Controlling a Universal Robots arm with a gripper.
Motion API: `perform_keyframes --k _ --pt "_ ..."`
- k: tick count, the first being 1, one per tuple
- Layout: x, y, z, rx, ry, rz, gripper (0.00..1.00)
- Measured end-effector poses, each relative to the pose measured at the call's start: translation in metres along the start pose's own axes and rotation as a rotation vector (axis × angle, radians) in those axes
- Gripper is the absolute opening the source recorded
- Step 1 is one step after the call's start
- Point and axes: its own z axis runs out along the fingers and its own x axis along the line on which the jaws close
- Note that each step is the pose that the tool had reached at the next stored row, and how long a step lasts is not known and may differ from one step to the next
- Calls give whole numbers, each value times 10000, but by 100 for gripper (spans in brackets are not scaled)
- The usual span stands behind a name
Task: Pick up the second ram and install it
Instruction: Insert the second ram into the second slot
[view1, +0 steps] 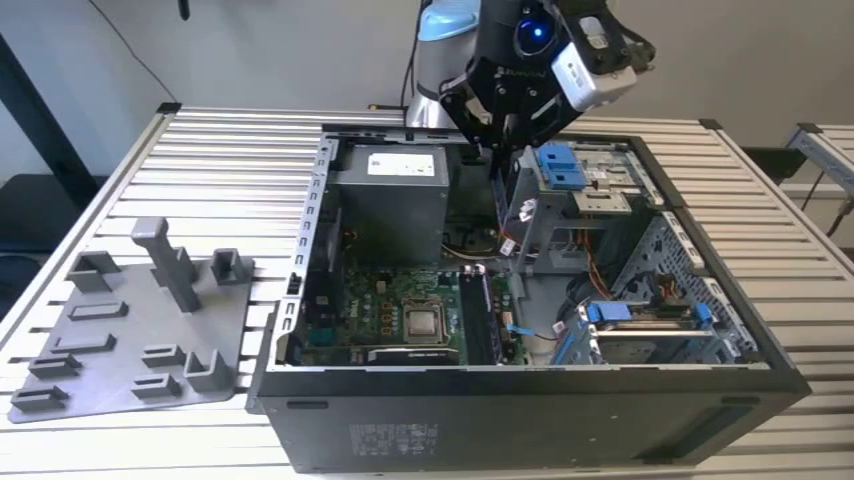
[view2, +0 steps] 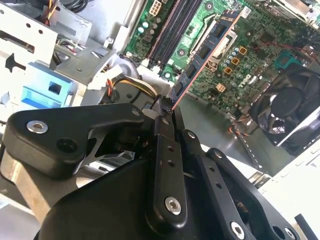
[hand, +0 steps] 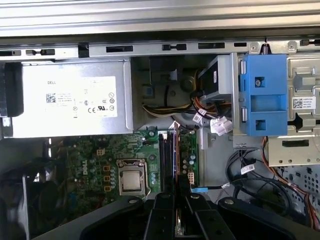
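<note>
My gripper (view1: 498, 150) hovers over the open computer case (view1: 320, 250), shut on the second ram (view1: 502, 205). The ram is a thin dark board that hangs upright below the fingers. In the second wrist view the ram (view2: 205, 55) juts out from the gripper (view2: 167, 112) towards the green motherboard (view2: 260, 55). Seen edge-on in the first wrist view, the ram (hand: 176, 160) lines up over the black memory slots (hand: 169, 150), beside the processor socket (hand: 131, 179). The ram's lower end stays above the slots (view1: 477, 315).
A grey plastic tray (view1: 134, 330) with upright posts lies on the slatted table at the exterior view's left. Inside the case are the power supply (hand: 70, 100), blue drive clips (view1: 567, 165), loose cables (hand: 215, 122) and a fan (view2: 287, 107).
</note>
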Motion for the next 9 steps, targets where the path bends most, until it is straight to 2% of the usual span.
perform_keyframes --k 9 --pt "-22 -10 77 0 0 2 15"
